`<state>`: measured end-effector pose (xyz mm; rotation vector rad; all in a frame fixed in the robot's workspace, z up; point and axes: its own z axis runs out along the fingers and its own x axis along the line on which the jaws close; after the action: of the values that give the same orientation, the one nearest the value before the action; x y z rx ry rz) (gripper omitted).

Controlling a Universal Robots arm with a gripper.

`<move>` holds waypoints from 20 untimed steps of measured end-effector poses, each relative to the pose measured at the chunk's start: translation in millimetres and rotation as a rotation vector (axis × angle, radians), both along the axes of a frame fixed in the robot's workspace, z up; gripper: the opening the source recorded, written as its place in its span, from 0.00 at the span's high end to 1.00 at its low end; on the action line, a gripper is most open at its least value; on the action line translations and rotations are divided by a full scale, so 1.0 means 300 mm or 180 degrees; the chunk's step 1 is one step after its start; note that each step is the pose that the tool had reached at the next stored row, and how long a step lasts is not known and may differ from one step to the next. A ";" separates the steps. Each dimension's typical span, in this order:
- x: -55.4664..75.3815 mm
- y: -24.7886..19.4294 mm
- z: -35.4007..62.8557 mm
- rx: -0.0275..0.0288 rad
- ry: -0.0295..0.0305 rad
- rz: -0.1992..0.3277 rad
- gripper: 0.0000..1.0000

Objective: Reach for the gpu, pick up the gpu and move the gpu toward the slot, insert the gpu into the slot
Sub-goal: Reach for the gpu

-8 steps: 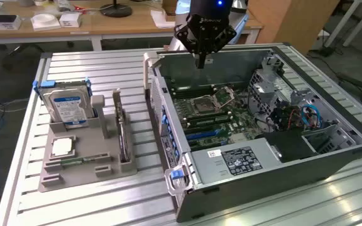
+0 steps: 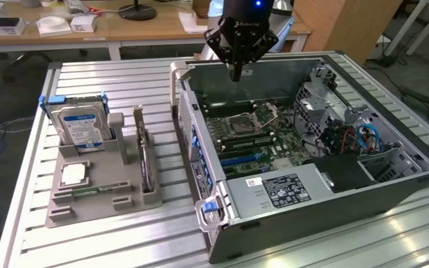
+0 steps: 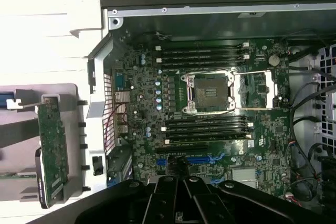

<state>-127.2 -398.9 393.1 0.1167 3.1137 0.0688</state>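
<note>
A slatted metal table (image 2: pixel 110 78) is seen bearing an open computer case (image 2: pixel 311 223) laid on its side, its wall also seen in the wrist view (image 3: pixel 210 9). Inside the case a motherboard (image 2: pixel 252 134) (image 3: pixel 210 135) is exposed, with an empty socket (image 2: pixel 244 120) (image 3: pixel 210 93) between banks of memory slots and blue slots (image 2: pixel 241 159) (image 3: pixel 202 159) on the near side of these.

On the exterior view's left of the case, just beside it, a grey holder (image 2: pixel 103 206) (image 3: pixel 52 90) is set on the table. A hard drive (image 2: pixel 80 125) is stood upright at the holder's far end. The gpu (image 2: pixel 146 162) (image 3: pixel 52 150) is stood on edge in the holder's channel nearest the case, untouched. A square processor (image 2: pixel 73 174) is laid flat in the holder, and a memory stick (image 2: pixel 87 192) is laid just in front of it.

The gripper (image 2: pixel 236 75) (image 3: pixel 184 192) is held above the motherboard in the case, pointed downward, well apart from the gpu. Its fingers are seen drawn together to a narrow tip, and nothing is held between them.
</note>
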 end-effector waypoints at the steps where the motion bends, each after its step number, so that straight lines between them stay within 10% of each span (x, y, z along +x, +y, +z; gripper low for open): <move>1: -0.006 0.000 0.000 0.0000 0.0000 0.0000 0.90; 20: -0.152 0.000 -0.003 0.0000 0.0000 0.0000 0.90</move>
<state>-172.6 -399.0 392.4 0.1164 3.1138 0.0688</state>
